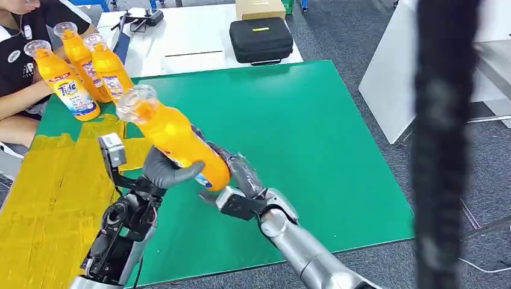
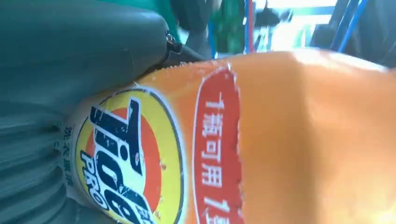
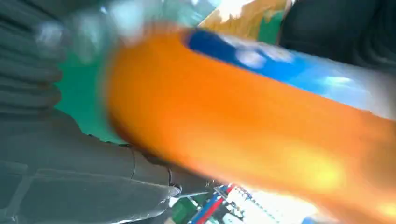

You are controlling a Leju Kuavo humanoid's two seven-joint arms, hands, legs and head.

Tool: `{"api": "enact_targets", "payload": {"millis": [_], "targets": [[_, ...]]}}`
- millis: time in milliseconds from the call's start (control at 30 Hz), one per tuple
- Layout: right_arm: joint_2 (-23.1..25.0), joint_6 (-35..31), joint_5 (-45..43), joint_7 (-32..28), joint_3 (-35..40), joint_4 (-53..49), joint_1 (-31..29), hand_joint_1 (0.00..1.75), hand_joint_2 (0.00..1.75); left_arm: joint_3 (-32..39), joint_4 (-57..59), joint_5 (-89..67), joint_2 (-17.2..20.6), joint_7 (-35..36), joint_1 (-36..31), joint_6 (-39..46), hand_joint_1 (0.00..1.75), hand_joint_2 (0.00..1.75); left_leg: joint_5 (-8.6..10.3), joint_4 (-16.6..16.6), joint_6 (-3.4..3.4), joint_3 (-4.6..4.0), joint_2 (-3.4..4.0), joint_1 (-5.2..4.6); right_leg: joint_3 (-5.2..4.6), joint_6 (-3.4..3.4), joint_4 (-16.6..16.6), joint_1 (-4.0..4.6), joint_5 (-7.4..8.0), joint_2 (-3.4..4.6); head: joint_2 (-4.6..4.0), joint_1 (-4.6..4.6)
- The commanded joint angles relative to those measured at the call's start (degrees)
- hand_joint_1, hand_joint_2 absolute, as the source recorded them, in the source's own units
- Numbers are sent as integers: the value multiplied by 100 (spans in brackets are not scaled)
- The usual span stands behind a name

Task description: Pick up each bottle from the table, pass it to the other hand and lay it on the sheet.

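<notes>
1. An orange bottle [image 1: 175, 139] is in the air above the green mat [image 1: 313, 150], tilted, with its clear cap end pointing up and away toward the yellow sheet [image 1: 54, 192] side.
2. The left hand [image 1: 166, 171] wraps the bottle's lower body from below, its thick grey thumb across the front; in the left wrist view the "Tide" label sits right against the grey thumb [image 2: 79, 51].
3. The right hand [image 1: 232, 165] touches the bottle's base end from the other side — its fingers are mostly hidden behind the bottle, but they are open, not clamped on it. The right wrist view is blurred, showing the orange body [image 3: 243, 140] close along the hand.
4. Three more orange bottles [image 1: 81, 69] stand upright at the mat's far left corner, beside a seated person's arm [image 1: 18, 102].
5. A black case [image 1: 261, 40] lies on the white table [image 1: 193, 42] beyond the mat.
</notes>
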Motion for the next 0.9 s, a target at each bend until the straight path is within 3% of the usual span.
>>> {"api": "enact_targets", "payload": {"millis": [33, 167, 233, 367, 400, 467, 533, 567, 600, 667, 700, 900], "targets": [[-391, 5, -147, 122, -38, -858, 262, 0, 175, 243, -205, -149, -4, -31, -143, 332, 175, 175, -21, 10, -21, 31, -3, 8, 37, -3, 6, 9, -22, -16, 0, -2], [-391, 5, -147, 122, -38, -858, 262, 0, 175, 243, -205, -149, -4, -31, -143, 332, 175, 175, -16, 5, -19, 27, 1, 7, 31, -3, 2, 7, -15, -10, 0, 0], [-465, -203, -157, 46, -94, -1270, 438, 0, 175, 331, -332, -1311, 10, -274, -121, 1608, 175, 175, -20, 9, -22, 34, -1, 8, 39, -4, 4, 9, -21, -15, 0, -2], [-829, -334, -168, 106, -182, -2530, 876, 0, 175, 701, -563, -2178, 210, -363, -5, 2477, 175, 175, -9, 1, -13, 12, -1, 2, 14, -2, 1, 3, -10, -9, 0, -2], [-927, -446, -98, 190, -231, -2836, 975, 0, 175, 744, -544, -3138, 277, -414, -61, 3191, 175, 175, -19, 6, -20, 26, 1, 6, 29, -4, 4, 7, -20, -11, 0, 0], [-1062, -576, 48, 314, -339, -3232, 1113, 0, 175, 698, -496, -4621, 433, -233, -183, 3823, 175, 175, -36, 16, -28, 46, 4, 9, 49, -6, 13, 11, -36, -13, 0, -2], [-1111, -684, 318, 487, -591, -3671, 1437, 0, 175, 724, -285, -7744, 679, 823, -320, 4545, 175, 175, -10, 3, -15, 13, -6, 5, 16, -3, 2, 5, -12, -15, 0, 0], [-1123, -676, 356, 497, -669, -3795, 1559, 0, 175, 734, -242, -8619, 723, 1109, -328, 4555, 175, 175, -38, 21, -32, 49, -3, 13, 55, -6, 16, 15, -39, -22, 0, -2], [-1136, -659, 360, 508, -752, -3914, 1666, 0, 175, 648, -109, -9667, 926, 1358, -345, 4221, 175, 175, -25, 13, -25, 32, -15, 9, 39, -5, 11, 10, -31, -30, 0, 0], [-1135, -597, 321, 425, -958, -4020, 1754, 0, 175, 554, 360, -10270, 1113, 1352, -491, 3357, 175, 175, -20, 5, -24, 35, -14, 7, 39, -6, 5, 8, -26, -28, 0, 0], [-1102, -514, 246, 379, -1075, -4032, 1754, 0, 175, 73, 823, -10474, 1410, 1649, -775, 3069, 175, 175, -12, -1, -17, 22, -9, 2, 24, -5, 0, 3, -16, -16, 0, 2], [-1006, -456, 380, 514, -1392, -4198, 1946, 0, 175, -76, 4140, -10218, 1104, 920, -2710, 2366, 175, 175, -5, 13, -28, 12, -34, 12, 16, -10, 10, 13, -17, -52, 0, 0]]}}
